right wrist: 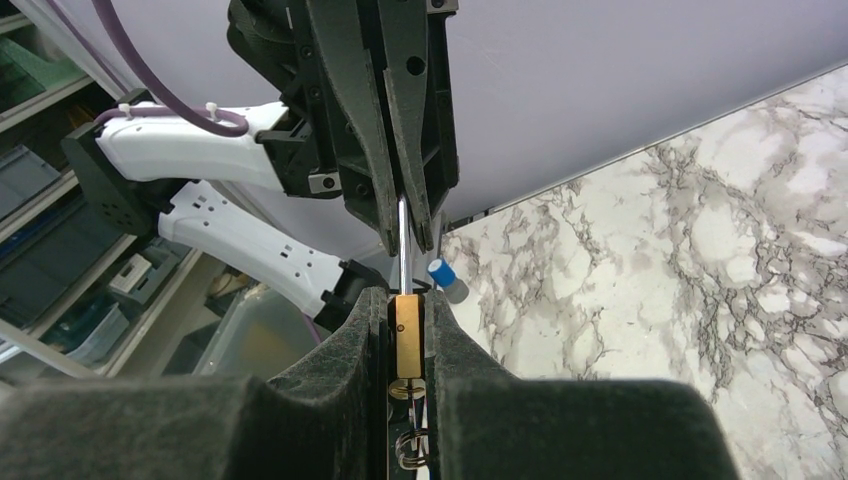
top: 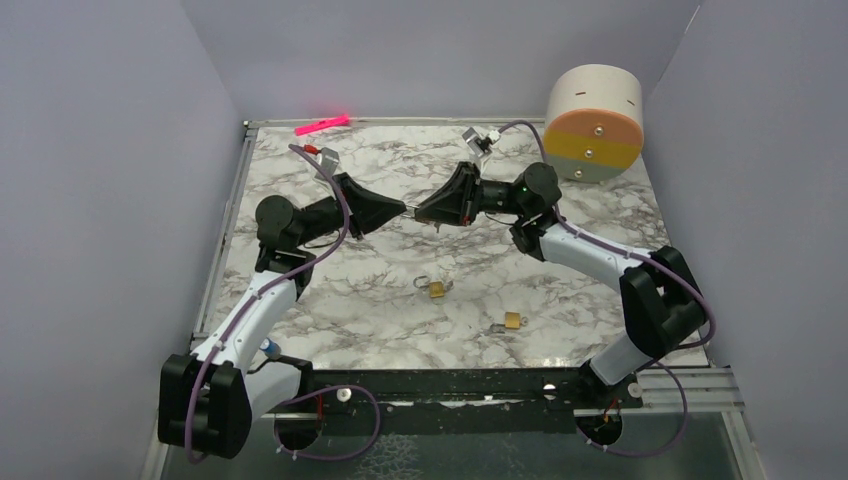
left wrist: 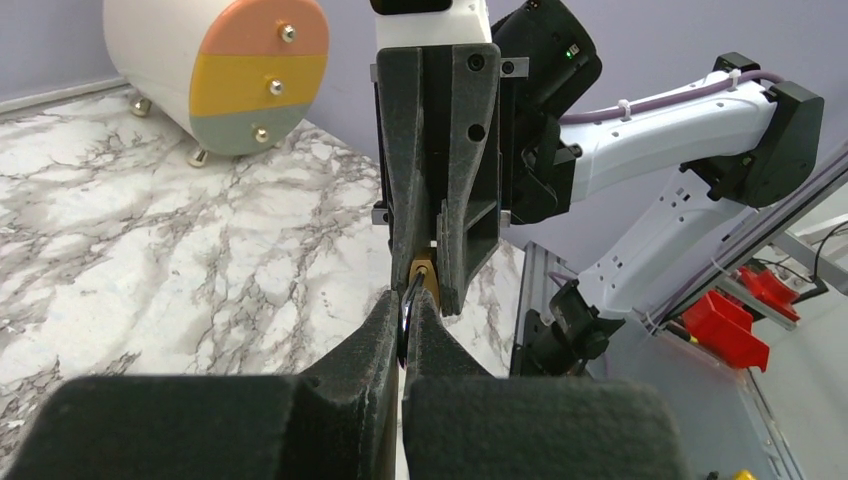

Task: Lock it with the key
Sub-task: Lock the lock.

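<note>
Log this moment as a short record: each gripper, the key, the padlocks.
left gripper: shut on the padlock's shackle
right gripper: shut on padlock, brass body edge-on between its fingers
key: with its ring, at the padlock's end opposite the shackle; how deep it sits is hidden
height: both held above the table
loose padlocks: two on the table, untouched

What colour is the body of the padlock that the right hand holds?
Brass yellow; the padlock shows best in the right wrist view.
</note>
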Controlling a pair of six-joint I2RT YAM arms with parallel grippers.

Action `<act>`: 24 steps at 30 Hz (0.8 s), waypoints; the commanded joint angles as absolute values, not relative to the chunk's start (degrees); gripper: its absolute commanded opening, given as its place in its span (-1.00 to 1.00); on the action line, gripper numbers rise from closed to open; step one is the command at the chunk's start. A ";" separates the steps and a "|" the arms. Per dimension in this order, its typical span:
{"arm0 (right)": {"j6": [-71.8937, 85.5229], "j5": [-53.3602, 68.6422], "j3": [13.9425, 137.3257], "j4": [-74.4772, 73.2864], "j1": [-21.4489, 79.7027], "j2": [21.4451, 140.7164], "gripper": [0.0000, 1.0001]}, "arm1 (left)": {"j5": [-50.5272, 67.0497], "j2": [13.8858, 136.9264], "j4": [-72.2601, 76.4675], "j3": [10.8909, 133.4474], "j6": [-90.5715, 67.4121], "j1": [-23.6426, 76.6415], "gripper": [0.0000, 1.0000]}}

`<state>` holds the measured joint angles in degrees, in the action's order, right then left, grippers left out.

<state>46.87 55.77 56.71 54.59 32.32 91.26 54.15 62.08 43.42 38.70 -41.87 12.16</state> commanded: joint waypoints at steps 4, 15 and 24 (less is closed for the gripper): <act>46.59 57.46 55.76 54.90 27.79 89.23 -0.67 | 53.79 59.42 44.21 40.49 -40.96 8.53 -1.00; 44.82 56.18 53.37 53.65 26.08 88.29 0.52 | 49.79 58.71 44.12 39.31 -41.42 7.94 -1.00; 47.74 53.46 51.95 70.54 27.32 93.71 0.71 | 48.65 59.87 47.87 37.78 -45.22 8.00 -1.00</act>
